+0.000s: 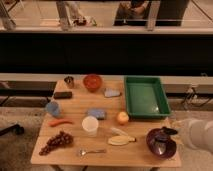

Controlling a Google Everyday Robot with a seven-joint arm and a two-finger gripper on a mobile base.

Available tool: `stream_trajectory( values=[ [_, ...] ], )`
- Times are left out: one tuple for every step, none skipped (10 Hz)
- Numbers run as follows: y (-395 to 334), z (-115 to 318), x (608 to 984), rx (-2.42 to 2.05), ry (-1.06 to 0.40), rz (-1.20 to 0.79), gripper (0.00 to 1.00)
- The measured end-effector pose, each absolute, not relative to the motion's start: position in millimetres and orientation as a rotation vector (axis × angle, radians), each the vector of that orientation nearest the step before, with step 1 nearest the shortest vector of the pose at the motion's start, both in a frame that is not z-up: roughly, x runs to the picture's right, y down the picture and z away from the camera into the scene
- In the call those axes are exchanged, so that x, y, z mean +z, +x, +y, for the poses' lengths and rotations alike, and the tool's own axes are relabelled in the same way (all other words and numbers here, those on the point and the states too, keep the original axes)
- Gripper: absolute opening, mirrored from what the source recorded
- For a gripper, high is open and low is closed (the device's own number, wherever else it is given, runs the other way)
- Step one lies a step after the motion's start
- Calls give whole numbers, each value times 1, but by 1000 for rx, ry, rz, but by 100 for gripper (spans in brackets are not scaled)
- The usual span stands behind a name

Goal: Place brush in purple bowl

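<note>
— What's on the bench [134, 153]?
— Pale wood, crowded: a green tray [145, 96] back right, a red bowl [92, 82] at the far edge, grapes [55, 141] front left. Behind it is a dark wall, with glass above.
— And the brush [167, 131]?
— A dark sliver at the far rim of the purple bowl [160, 145], front right. The claw [175, 126] sits just beside it, on a white arm [199, 135] coming in from the right — clamped or apart, I cannot tell.

gripper [174, 127] blurred beside purple bowl [160, 146] rim; brush [168, 131] indistinct; arm [201, 135] cut by right edge
</note>
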State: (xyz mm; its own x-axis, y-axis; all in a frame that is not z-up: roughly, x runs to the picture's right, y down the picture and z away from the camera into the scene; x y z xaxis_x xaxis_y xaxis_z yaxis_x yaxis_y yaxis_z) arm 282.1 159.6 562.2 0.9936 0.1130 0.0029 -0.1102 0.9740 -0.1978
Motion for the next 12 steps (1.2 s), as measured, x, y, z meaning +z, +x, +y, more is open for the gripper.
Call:
stream_trajectory(
  values=[
    [281,160,565,106,-204,-10,0],
    [281,160,567,103,-206,-7,0],
    [282,161,568,102,-212,-2,0],
    [283,164,570,102,-217,4,0],
    [285,166,570,103,-221,10,0],
    [288,168,571,104,-226,17,0],
    [290,169,570,104,-228,25,0],
    [293,171,570,105,-231,32,0],
    [294,172,570,105,-234,35,0],
    [296,173,570,105,-237,41,0],
    [298,175,570,101,-241,48,0],
    [297,176,572,94,-246,57,0]
  ],
)
